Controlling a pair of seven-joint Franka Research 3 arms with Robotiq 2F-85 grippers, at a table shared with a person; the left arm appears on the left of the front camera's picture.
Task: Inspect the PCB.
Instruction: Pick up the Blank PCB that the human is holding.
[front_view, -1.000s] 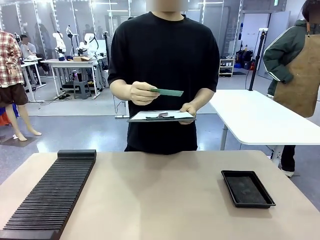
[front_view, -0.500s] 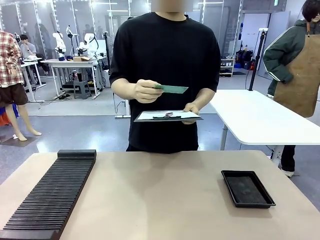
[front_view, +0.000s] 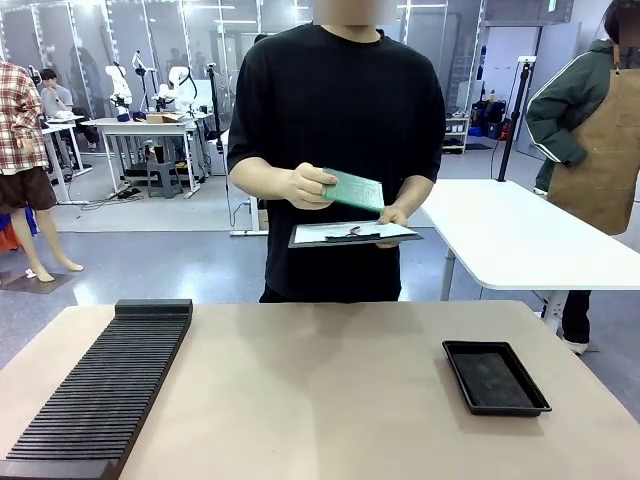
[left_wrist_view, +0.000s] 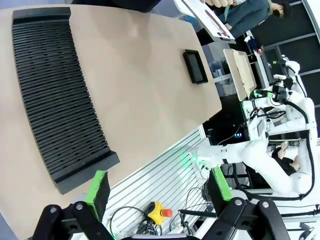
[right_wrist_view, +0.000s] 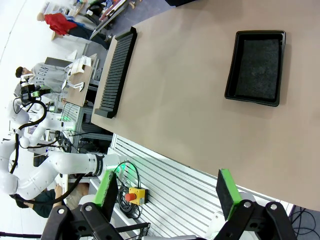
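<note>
A lab, perhaps a workshop.
White work tables (front_view: 500, 240) are standing on a polished floor (front_view: 150, 258); a red stop button (right_wrist_view: 131, 196) is sitting by metal rails (right_wrist_view: 170, 182).

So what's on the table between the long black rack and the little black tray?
Nothing. In the front view, the table is bare all the way from the rack to the tray.
</note>
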